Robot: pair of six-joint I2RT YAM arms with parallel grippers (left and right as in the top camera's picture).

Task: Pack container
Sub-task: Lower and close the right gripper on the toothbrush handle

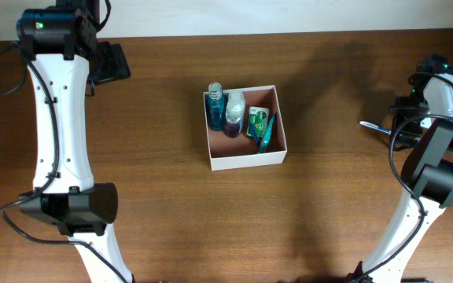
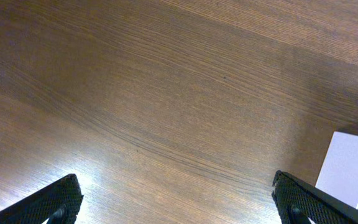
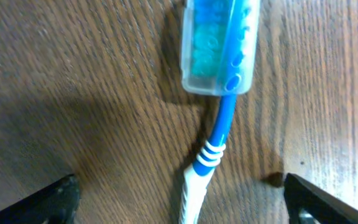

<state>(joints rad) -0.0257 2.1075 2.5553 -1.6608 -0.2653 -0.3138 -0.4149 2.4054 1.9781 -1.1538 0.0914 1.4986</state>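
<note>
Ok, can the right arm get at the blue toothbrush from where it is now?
Probably yes. The right gripper is open over the toothbrush, which lies flat on the table. In the wrist view its handle runs between the fingers, with nothing covering it.

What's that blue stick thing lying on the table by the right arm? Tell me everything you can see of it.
It is a toothbrush, lying flat on the wooden table. Its slim plastic handle is blue, turning white past a few white stripes. A clear cap with small holes covers the blue-green bristles. The right gripper straddles it, open, neither finger touching it.
</note>
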